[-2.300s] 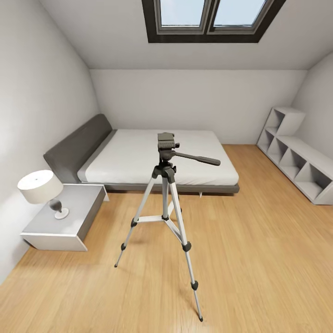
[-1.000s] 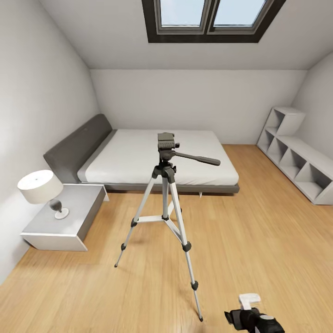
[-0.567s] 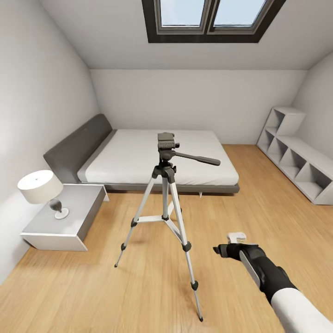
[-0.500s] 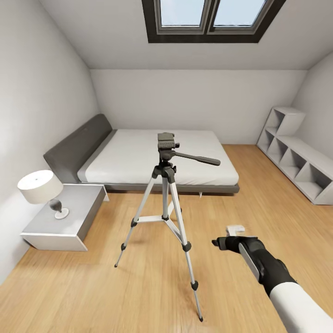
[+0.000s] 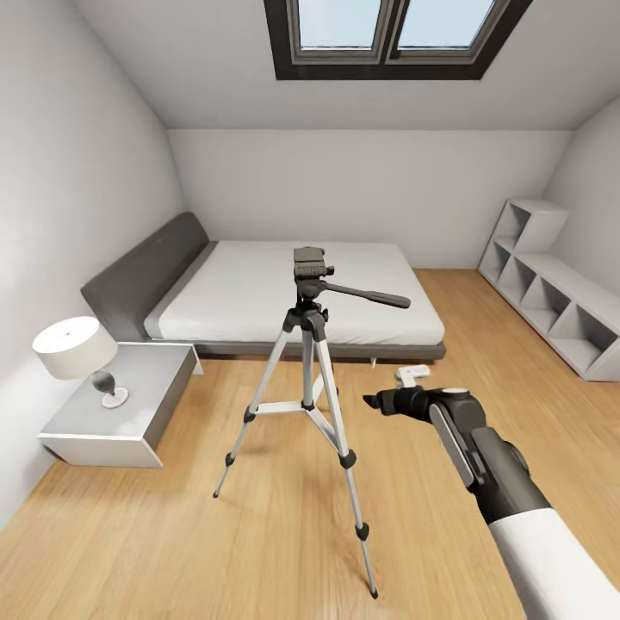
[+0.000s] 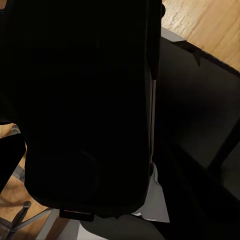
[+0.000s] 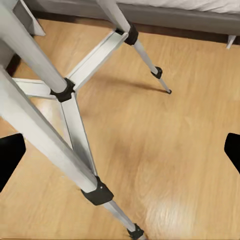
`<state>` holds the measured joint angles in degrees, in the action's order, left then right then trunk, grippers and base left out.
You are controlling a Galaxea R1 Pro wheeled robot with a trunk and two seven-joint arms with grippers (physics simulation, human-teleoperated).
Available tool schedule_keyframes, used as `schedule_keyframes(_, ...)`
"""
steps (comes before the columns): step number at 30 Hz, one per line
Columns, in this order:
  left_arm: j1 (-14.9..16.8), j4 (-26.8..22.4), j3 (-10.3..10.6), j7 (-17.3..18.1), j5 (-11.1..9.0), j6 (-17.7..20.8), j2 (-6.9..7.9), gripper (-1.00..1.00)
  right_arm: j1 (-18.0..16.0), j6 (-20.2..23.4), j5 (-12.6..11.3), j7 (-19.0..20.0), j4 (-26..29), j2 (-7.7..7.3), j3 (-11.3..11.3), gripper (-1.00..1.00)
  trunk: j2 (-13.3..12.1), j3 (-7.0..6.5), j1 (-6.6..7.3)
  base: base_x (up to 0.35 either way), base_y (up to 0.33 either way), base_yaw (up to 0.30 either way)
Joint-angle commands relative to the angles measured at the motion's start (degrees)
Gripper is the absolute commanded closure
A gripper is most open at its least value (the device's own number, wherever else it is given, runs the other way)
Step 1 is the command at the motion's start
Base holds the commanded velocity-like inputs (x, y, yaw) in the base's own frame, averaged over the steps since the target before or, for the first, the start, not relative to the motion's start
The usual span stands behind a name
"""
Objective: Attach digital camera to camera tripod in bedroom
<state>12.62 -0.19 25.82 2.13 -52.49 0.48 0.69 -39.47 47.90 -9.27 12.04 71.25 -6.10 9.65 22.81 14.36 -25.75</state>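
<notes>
The camera tripod [image 5: 308,344] stands on the wood floor in front of the bed, silver legs spread, with its black pan head [image 5: 309,263] bare and its long handle [image 5: 370,295] pointing right. My right gripper [image 5: 383,403] hovers to the right of the legs at about mid height, open and empty. In the right wrist view its fingertips [image 7: 10,157] stand far apart, with the tripod's legs [image 7: 70,120] between them further off. A black, round-cornered box that I take for the digital camera [image 6: 85,100] sits right against the left wrist lens, apparently held there. One left fingertip shows at the left edge; the other is hidden.
A low grey bed [image 5: 293,293] lies behind the tripod. A grey nightstand [image 5: 129,405] with a white-shaded lamp [image 5: 76,349] stands at the left, and white cube shelving [image 5: 551,293] runs along the right wall. Bare wood floor [image 5: 482,362] surrounds the tripod.
My right arm has come up from the bottom right of the head view and reached forward and left towards the tripod. The tripod and the room have not moved.
</notes>
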Motion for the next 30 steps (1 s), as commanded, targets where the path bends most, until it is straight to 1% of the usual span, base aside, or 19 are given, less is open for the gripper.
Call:
schedule_keyframes(1,0.0,0.0,0.5,0.2,-0.5,0.0,0.01,1.0,-0.1,0.3,-0.3,0.1,0.0,0.06,0.3,-1.0,0.1,0.1,-0.03,0.0,0.0,0.0)
schedule_keyframes(5,0.0,0.0,0.5,0.2,-0.6,0.0,0.06,1.0,-0.1,0.3,-0.3,2.1,-1.2,0.29,0.9,-1.0,0.1,0.1,-0.03,0.0,0.0,0.0)
schedule_keyframes(9,0.0,0.0,0.5,0.2,-0.5,0.0,0.03,1.0,-0.2,0.1,0.0,5.8,-2.0,0.36,1.2,-1.0,0.1,0.1,-0.03,0.0,0.0,0.0)
schedule_keyframes(11,0.0,0.0,0.5,0.2,-0.5,0.0,0.03,1.0,-0.2,0.1,0.1,6.6,-2.1,0.39,1.2,-1.0,0.1,0.1,-0.03,0.0,0.0,0.0)
schedule_keyframes(14,0.0,-0.1,0.5,0.2,-0.5,0.0,0.02,1.0,-0.2,-0.1,0.1,7.2,-2.5,0.42,1.2,-1.0,0.1,0.1,-0.03,0.0,0.0,0.0)
schedule_keyframes(23,0.0,-0.1,0.5,0.2,-0.4,0.0,0.02,1.0,-0.2,-0.5,0.4,7.5,-6.3,0.57,1.3,-1.0,0.1,0.1,-0.03,0.0,0.0,0.0)
schedule_keyframes(27,0.0,-0.1,0.6,0.2,-0.5,0.0,0.06,1.0,-0.2,-2.7,0.3,7.7,-8.5,0.75,1.3,-1.0,0.1,0.1,-0.03,0.051,0.007,0.0)
schedule_keyframes(30,0.0,-0.1,0.6,0.2,-0.5,0.0,0.06,1.0,-0.2,-4.6,0.4,7.6,-10.3,0.81,1.4,-1.0,0.1,0.1,-0.03,0.177,0.077,0.0)
